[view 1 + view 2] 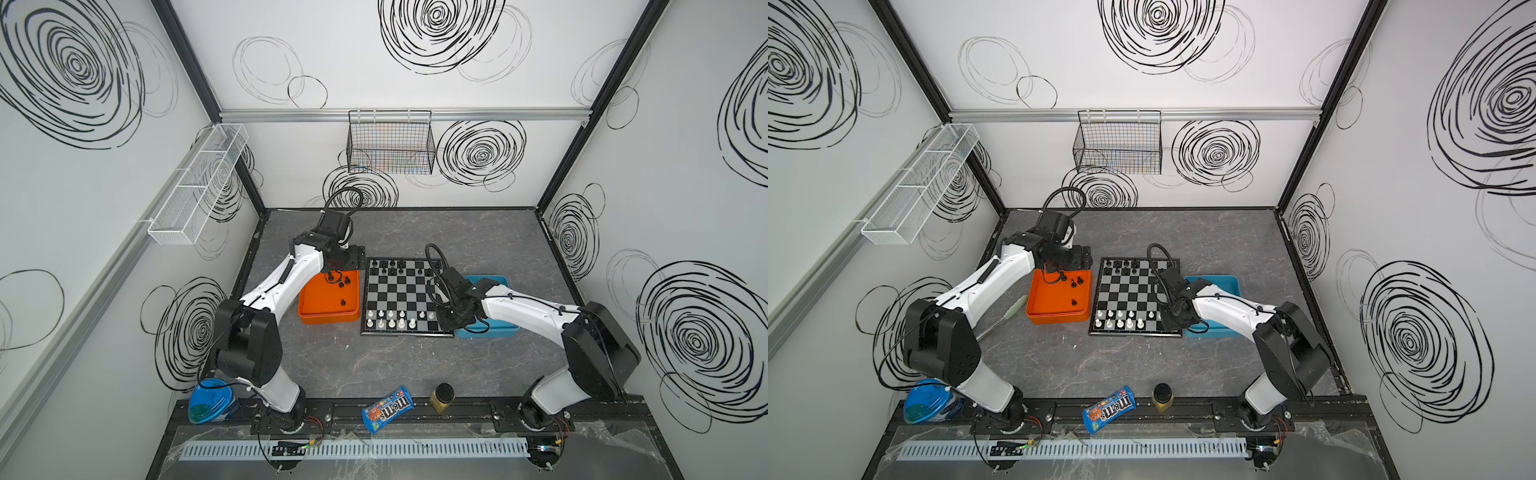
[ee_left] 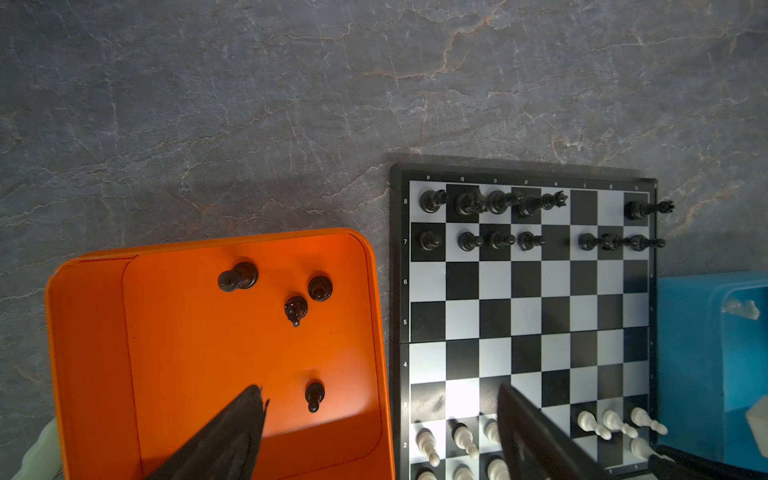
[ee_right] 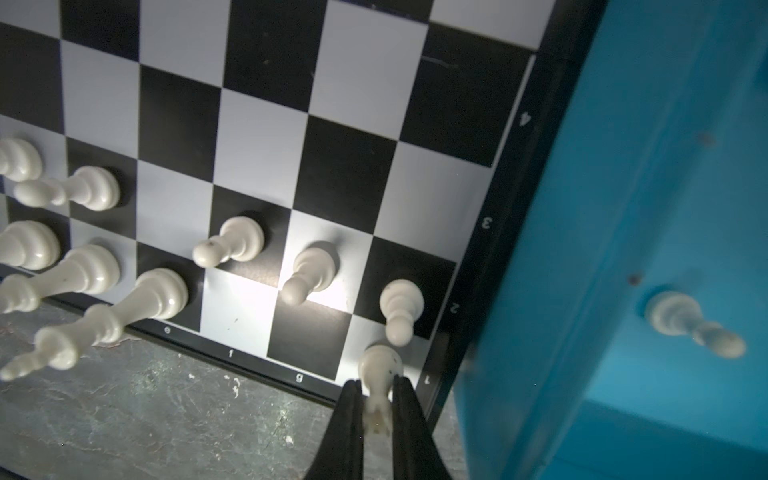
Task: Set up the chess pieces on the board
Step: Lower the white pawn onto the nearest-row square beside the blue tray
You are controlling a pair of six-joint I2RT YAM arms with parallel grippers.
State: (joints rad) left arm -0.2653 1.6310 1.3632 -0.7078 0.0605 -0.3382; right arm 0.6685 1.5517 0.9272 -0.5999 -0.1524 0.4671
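1. The candy bag (image 1: 387, 409) carries the brand "m&m's" in large letters. It shows in both top views, well apart from the jaws of both grippers.
2. In the left wrist view, the black frame of the board (image 2: 399, 266) bears the row numbers 8, 7, 6, 5, 4 and 2. The 2 sits between the wide-apart jaws of the left gripper (image 2: 381, 390), and the 8 is farthest from them.
3. The frame edge farthest from those jaws shows small letters a, b, c, d, e. The letters after these are too faint to read.
4. In the right wrist view, the frame shows e, f, g, with g nearest the jaws of the right gripper (image 3: 376, 381).
5. The adjoining frame side reads 4, 3, 2, 1. The 1 stands just beside those jaws, which pinch a white piece (image 3: 380, 363).
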